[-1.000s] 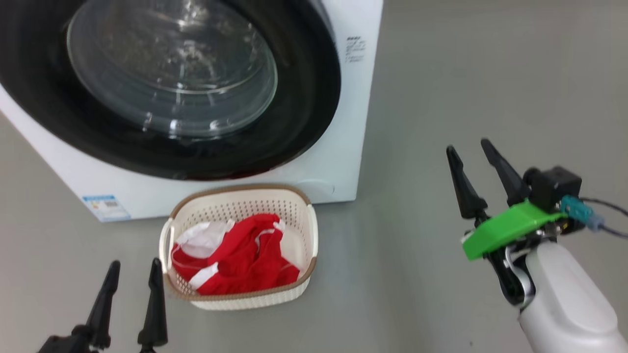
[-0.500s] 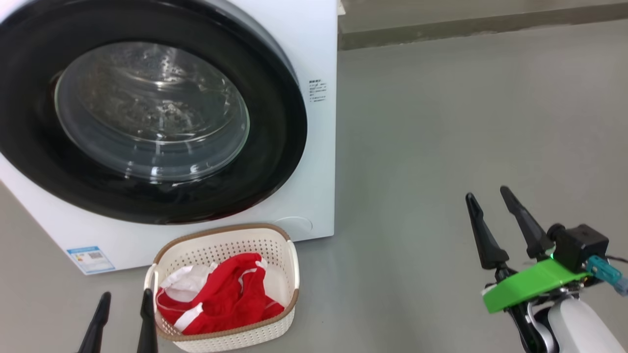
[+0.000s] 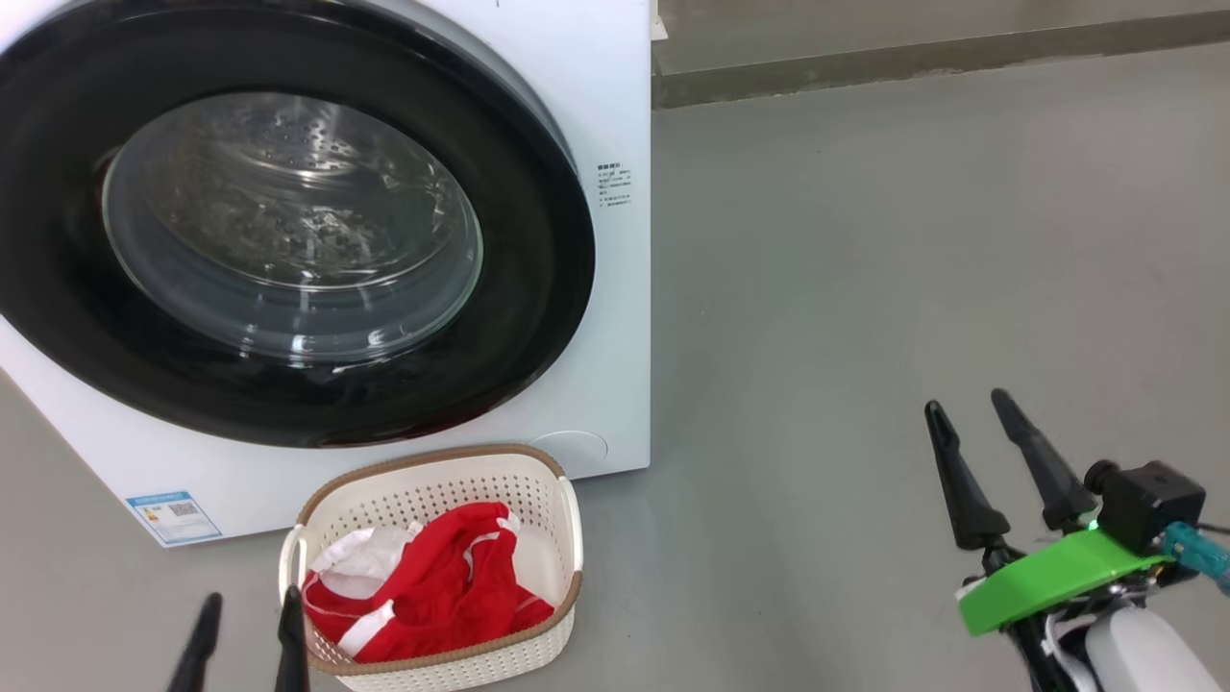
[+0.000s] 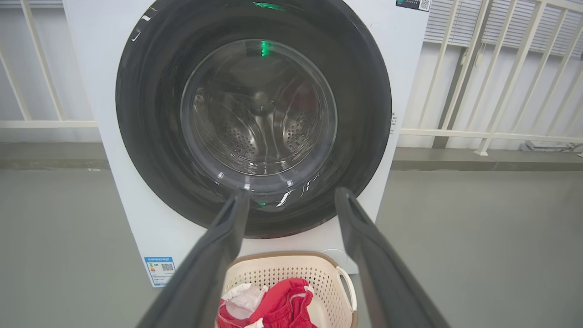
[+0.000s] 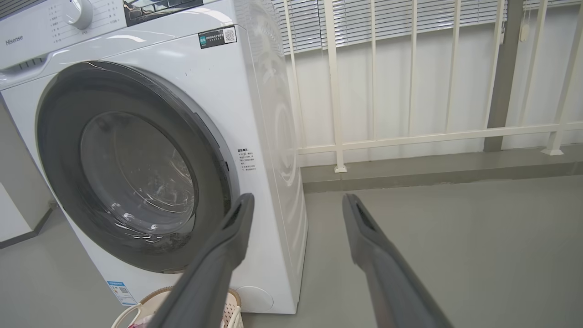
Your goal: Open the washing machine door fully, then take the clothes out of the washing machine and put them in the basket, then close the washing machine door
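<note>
head: clothes [image 3: 432, 596] soft, light, heaped in basket [image 3: 569, 538] before washing machine [image 3: 615, 96]; left gripper [image 3: 250, 601] and right gripper [image 3: 966, 402] spread, empty | left wrist: door [image 4: 150, 114] looks shut; glossy, rigid, likely slippery | right wrist: best hold probably door's right edge

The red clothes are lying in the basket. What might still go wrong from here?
1. The left fingers stand above and back from the basket; a move down and forward might knock it and spill the clothes.
2. The washing machine door looks shut, but whether it latched cannot be told; it might swing out over the basket.
</note>
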Controlling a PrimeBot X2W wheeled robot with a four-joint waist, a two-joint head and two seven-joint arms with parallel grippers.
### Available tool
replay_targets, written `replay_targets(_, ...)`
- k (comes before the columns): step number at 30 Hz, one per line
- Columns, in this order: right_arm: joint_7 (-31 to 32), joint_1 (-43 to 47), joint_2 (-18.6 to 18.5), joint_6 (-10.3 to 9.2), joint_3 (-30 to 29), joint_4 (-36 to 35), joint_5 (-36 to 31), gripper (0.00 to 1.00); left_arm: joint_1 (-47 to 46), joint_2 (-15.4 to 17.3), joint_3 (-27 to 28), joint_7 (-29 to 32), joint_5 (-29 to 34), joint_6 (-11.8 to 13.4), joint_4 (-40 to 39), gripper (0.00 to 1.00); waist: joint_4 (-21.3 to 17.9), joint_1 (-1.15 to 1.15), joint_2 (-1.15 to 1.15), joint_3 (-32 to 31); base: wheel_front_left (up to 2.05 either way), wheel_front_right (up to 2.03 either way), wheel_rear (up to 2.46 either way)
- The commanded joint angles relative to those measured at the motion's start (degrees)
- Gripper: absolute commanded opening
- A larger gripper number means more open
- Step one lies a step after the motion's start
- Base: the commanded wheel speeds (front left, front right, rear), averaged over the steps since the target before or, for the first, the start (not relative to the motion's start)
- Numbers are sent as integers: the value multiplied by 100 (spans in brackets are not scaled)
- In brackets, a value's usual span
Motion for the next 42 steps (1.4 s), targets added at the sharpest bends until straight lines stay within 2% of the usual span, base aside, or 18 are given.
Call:
replay_targets(1,1,12,6,0,3,19,2,0,-3,-8,0,3,-5,0,30,0,0,0,0,0,0,0,0)
replay_targets(6,45,184,107,0,13,205,127,0,-50,-68,15,92,-161,-4,293,0,6,1,0,3,0,0,0)
replay_targets(10,112,192,127,0,-33,178,336,0,-98,-64,17,171,-425,-10,318,0,29,13,0,4,0,0,0)
replay_targets(15,197,201,153,-1,-85,153,596,0,-144,-59,-2,239,-755,-18,339,0,52,1,0,27,0,0,0)
replay_targets(42,635,217,285,-2,-357,34,1944,0,-441,-34,-30,650,-2445,-58,492,0,169,0,0,99,0,0,0)
